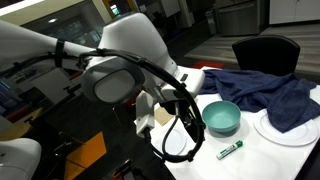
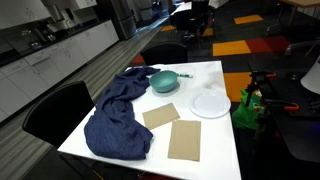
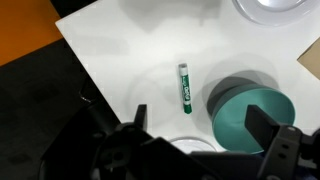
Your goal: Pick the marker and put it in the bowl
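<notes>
Dark and blocky, the pincer [image 3: 195,140] comes in from the bottom of the wrist view. Its two fingers [image 3: 262,125] are spread wide: it is released, holding nothing and touching nothing. In line with the gap between the fingers, the marker [image 3: 184,88] lies flat on the white desk [image 3: 120,50]. It is slim and straight, with a green body and a white end. There is light print along the body, but it is too small to read.

Just beside the marker, and apart from it, stands the bowl [image 3: 250,115], round, deep and teal-blue with a smooth inside. The marker is outside the bowl, on the bare desk top.

In an exterior view the marker [image 1: 231,151] lies near the desk edge in front of the bowl [image 1: 221,117]. The robot's white arm [image 1: 125,60] and looping black cables fill the foreground.

Farther out, a flat white plate [image 2: 210,104] sits near the bowl [image 2: 164,82]. A crumpled dark blue cloth [image 2: 120,115] drapes over much of the desk. Two flat brown cardboard pieces [image 2: 184,140] lie beside the cloth. A black chair [image 1: 265,50] stands behind the desk.
</notes>
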Controlling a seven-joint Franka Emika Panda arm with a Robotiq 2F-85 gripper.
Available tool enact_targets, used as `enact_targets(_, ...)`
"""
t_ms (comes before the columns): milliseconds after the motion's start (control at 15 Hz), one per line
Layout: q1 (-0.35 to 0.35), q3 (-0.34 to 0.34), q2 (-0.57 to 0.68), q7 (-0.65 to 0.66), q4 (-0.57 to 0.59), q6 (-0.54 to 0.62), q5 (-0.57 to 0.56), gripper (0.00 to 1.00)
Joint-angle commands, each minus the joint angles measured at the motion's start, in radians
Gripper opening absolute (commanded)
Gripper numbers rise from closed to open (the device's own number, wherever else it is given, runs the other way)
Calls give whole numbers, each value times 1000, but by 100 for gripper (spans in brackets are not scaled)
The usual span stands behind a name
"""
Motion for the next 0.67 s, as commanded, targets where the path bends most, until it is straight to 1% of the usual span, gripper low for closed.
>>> enact_targets(0,-2,4,146,-10,74,65,21,100)
enact_targets(200,-4,0,248,16,109,148,4,100)
enact_targets(333,-2,-3,311,11,138,184,1,100)
enact_targets(600,6,-5,426,11,199,207,3,100)
